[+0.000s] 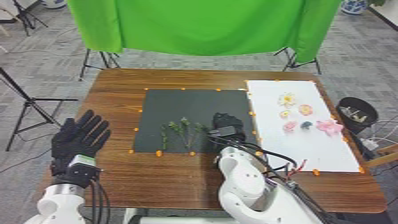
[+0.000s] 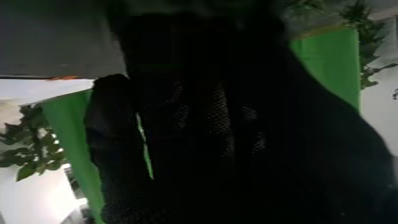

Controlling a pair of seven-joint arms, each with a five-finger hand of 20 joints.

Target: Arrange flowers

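Actually, my right hand in its black fabric glove (image 1: 228, 120) was over the right part of the dark grey rectangular mat (image 1: 178, 97), just beside the thin green leafy stems (image 1: 184, 132). I could not tell if it was wide, narrow or holding some stem. My left hand, gloved in the same black fabric (image 1: 80, 137), was open and empty at the left side of the brown wooden table (image 1: 160, 185).

The stems lay close together, with tips almost crossing, so I judged this the first danger: by taking one, I could easily hook its neighbour and drag both. They were also very thin, therefore a loose grip would probably let one slip or turn, and a too strong one could bend it.

The soft pink ruffled flower (image 1: 330, 127) and the small peach round flower (image 1: 306, 109) lay on the white flat sheet (image 1: 289, 150). The black flexible cables (image 1: 282, 157) of my right arm hung near the sheet's edge; a wide swing to that side could make them sweep the blossoms away.
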